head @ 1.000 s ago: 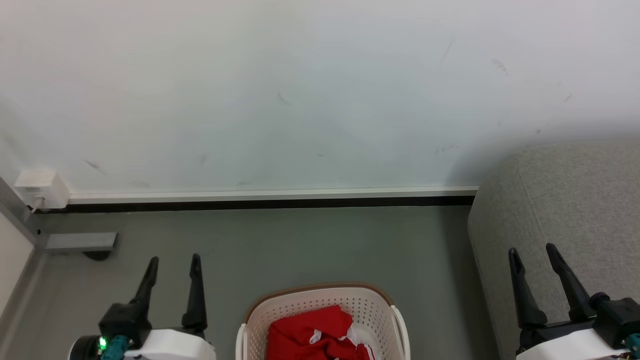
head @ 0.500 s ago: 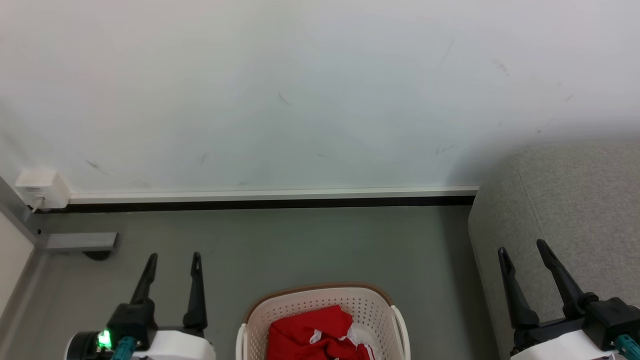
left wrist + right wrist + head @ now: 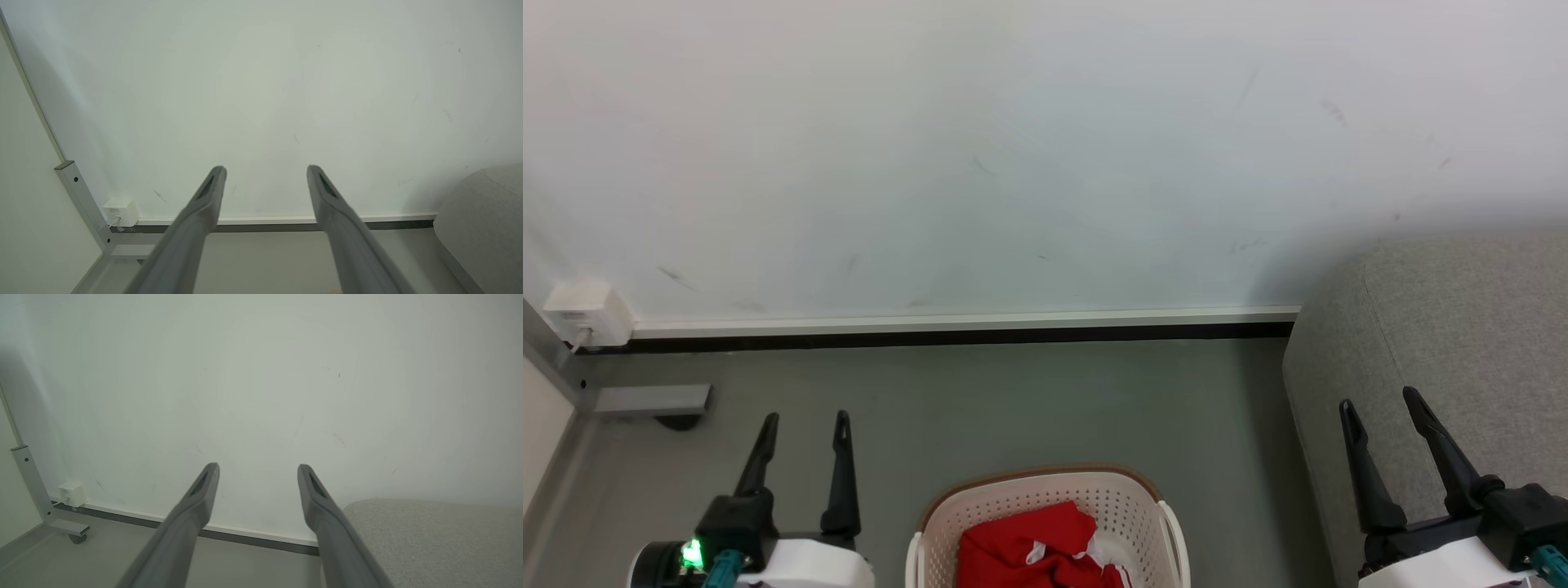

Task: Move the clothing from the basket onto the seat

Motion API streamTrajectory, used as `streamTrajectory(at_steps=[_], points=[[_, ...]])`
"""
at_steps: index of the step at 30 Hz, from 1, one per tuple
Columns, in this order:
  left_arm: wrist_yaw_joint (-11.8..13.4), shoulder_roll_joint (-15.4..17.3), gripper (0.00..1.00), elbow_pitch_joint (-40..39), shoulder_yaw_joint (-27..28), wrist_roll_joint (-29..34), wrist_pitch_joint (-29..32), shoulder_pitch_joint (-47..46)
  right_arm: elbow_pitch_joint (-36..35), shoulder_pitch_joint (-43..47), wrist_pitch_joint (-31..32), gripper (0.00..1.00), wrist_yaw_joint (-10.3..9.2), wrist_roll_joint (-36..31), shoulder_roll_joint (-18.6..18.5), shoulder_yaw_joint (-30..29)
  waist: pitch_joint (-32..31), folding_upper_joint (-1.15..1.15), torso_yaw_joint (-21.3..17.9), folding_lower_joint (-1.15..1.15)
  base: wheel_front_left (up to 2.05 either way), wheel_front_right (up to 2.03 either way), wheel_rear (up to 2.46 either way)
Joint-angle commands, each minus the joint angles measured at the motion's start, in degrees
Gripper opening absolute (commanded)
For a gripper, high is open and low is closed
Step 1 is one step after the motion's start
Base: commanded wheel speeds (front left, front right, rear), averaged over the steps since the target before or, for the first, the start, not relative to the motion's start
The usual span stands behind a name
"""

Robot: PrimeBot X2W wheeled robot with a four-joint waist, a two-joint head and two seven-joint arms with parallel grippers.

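The cream basket (image 3: 1131,498) with a brown rim stands on the floor at the bottom centre of the head view. Crumpled red clothing (image 3: 1021,551) with white trim lies inside it. The light-grey seat (image 3: 1462,327) fills the right side, and shows too as the seat (image 3: 486,220) and the seat (image 3: 429,535) in the wrist views. My left gripper (image 3: 805,419) is open and empty, left of the basket. My right gripper (image 3: 1379,398) is open and empty in front of the seat's side. In their own views the left gripper (image 3: 265,168) and right gripper (image 3: 258,467) point at the wall.
A white wall with a baseboard (image 3: 964,322) runs across the back. A white socket box (image 3: 580,314) and a grey metal frame foot (image 3: 654,400) on a castor sit at the far left. Grey floor (image 3: 1013,400) lies between the basket and the wall.
The head view has shifted slightly, so the basket sits a little lower. My right gripper has moved a little to the left and up. Both grippers stay open.
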Motion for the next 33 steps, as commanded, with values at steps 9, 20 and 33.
streamTrajectory(at_steps=[9, 20, 33], points=[[-0.2, -0.2, 1.0, -0.5, 0.5, -0.2, 0.0, -0.2, -0.8, -0.3, -0.2, 1.0, 0.19, 0.4, -0.5, -0.3, 0.4, 0.0, -0.1, 0.0, 0.0, 0.0, 0.0], [-0.6, -0.4, 1.0, -1.1, 1.2, -0.5, 0.0, -1.3, -1.9, -1.4, -0.2, 1.0, 0.18, 0.8, -0.5, -0.1, 3.1, 0.0, -1.0, 0.0, 0.0, 0.0, 0.0], [-0.7, -0.6, 1.0, -3.2, 0.9, -0.3, 0.0, -6.6, -5.8, -5.9, -0.2, 1.0, 0.18, 3.6, -0.5, -1.2, 14.0, 0.0, -2.6, 0.0, 0.0, 0.0, 0.0]])
